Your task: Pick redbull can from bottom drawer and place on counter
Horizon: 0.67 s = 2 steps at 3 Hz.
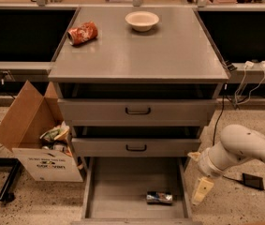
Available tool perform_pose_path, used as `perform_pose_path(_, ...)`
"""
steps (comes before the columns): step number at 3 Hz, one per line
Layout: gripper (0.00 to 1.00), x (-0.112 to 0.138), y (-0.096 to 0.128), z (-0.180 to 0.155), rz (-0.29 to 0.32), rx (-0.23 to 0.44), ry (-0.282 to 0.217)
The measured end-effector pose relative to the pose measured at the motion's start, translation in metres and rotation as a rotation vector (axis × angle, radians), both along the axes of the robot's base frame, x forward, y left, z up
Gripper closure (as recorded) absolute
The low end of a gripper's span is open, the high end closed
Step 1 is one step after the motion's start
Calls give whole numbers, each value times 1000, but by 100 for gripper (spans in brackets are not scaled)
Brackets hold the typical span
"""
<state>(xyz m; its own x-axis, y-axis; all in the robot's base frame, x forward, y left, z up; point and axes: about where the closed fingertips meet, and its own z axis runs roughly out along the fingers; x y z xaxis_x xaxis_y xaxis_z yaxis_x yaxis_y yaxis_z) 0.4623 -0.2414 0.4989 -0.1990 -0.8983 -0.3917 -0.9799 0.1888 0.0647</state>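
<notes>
The cream two-finger gripper (202, 190) hangs pointing down just outside the right wall of the bottom drawer (122, 186), the deep grey metal tray that stands open; whether it is open or closed I cannot tell. The small blue-and-silver redbull can (159, 197) lies on its side on the drawer floor, front right, i.e. left of the gripper & lower, long axis left-right. The low side wall stands betw. them; the flat grey metal counter (141, 55) is well above
</notes>
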Motion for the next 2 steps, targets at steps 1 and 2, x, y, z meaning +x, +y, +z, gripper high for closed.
perform_pose_path(1, 0, 0, 0, 0, 0, 0, 0)
perform_pose_path(2, 0, -2, 3, -14, 13, 17, 8)
